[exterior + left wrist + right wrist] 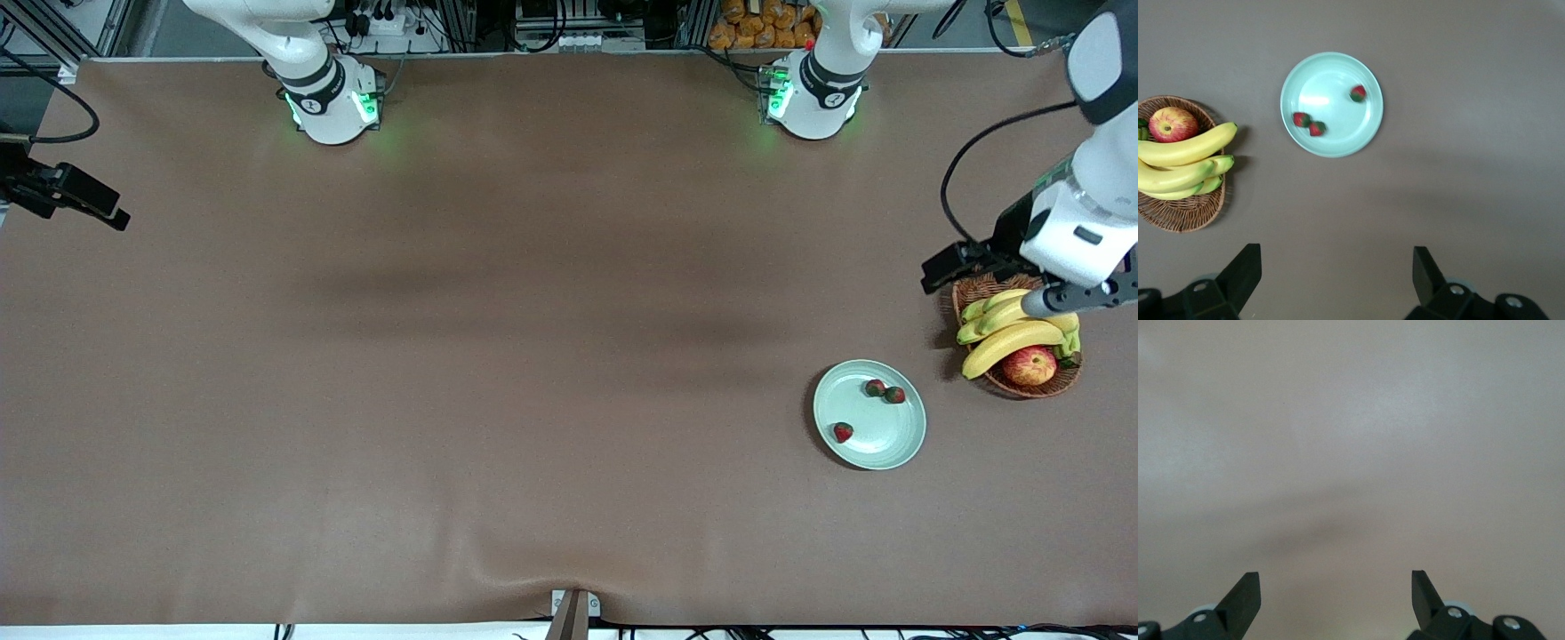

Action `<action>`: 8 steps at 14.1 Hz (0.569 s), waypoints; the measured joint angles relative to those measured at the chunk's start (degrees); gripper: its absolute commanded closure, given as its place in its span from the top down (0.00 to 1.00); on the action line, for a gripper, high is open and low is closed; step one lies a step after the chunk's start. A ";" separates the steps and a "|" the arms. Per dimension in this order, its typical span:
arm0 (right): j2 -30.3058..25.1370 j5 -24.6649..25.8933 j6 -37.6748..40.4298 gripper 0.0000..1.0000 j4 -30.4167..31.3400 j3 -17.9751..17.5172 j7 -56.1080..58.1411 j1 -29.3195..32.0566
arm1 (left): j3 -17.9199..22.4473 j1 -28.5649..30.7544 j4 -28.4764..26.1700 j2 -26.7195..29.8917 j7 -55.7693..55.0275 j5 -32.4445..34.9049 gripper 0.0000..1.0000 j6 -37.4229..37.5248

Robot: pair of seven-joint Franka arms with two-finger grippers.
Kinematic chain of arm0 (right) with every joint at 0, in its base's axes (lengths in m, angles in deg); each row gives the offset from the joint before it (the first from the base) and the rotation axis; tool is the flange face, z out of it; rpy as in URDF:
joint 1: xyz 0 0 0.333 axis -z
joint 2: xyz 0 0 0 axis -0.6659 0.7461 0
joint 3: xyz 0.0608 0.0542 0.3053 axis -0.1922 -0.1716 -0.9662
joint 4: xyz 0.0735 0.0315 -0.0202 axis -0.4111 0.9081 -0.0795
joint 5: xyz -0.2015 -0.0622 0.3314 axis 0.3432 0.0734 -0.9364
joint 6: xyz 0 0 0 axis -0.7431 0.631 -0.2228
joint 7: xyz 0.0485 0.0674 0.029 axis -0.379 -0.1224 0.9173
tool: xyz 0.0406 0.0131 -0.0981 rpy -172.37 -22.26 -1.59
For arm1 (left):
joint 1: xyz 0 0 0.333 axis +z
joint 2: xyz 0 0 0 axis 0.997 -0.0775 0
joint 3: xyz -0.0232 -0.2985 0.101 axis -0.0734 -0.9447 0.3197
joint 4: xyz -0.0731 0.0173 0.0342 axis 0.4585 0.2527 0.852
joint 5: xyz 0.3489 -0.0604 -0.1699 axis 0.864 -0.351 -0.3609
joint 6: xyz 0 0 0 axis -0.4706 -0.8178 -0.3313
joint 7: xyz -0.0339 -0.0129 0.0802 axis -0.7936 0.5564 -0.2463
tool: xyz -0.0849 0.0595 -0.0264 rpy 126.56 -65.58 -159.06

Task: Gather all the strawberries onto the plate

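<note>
Strawberries (876, 388) all three sit in the plate (889, 444), looks done; left gripper (1336, 280) spread empty above table, right gripper (1336, 600) spread, waiting.

Plate (876, 440): round, shallow, pale mint-green, glossy, flat on the table. It lies well apart from the left gripper (965, 267), which is up over the wicker basket's edge, fingers spread. Three strawberries, all red with dark green caps, sit in the plate: two (876, 388) (894, 395) touching each other near the rim on the gripper's side, the third (843, 432) alone by the rim away from it.
</note>
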 measured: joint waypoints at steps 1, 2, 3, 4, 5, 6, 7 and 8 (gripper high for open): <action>0.00 0.00 0.05 1.00 0.01 0.02 0.00 0.00 | 0.01 -0.04 0.35 1.07 2.34 -0.30 1.00 2.38; 0.00 0.00 0.15 1.00 0.02 0.03 0.00 0.00 | 0.01 -0.09 0.59 2.14 4.98 -0.34 1.00 5.01; 0.00 0.00 0.23 1.00 0.03 0.05 0.00 0.00 | 0.00 -0.18 0.92 3.02 7.52 -0.34 1.00 7.18; 0.00 0.00 0.36 1.00 0.03 0.05 0.01 0.00 | -0.01 -0.28 1.50 3.68 9.55 -0.34 1.00 8.92; 0.00 0.00 0.55 1.00 0.04 0.05 0.01 0.00 | -0.06 -0.36 2.27 4.09 10.72 -0.34 1.00 9.95; 0.00 0.00 0.66 1.00 0.05 0.05 0.01 0.00 | -0.18 -0.43 2.94 4.28 11.21 -0.34 1.00 10.47; 0.00 0.00 0.69 1.00 0.06 0.06 0.01 0.00 | -0.39 -0.53 3.39 4.30 11.24 -0.34 1.00 10.74; 0.00 0.00 0.70 1.00 0.06 0.06 0.01 0.00 | -0.76 -0.59 3.52 4.29 11.24 -0.34 1.00 10.90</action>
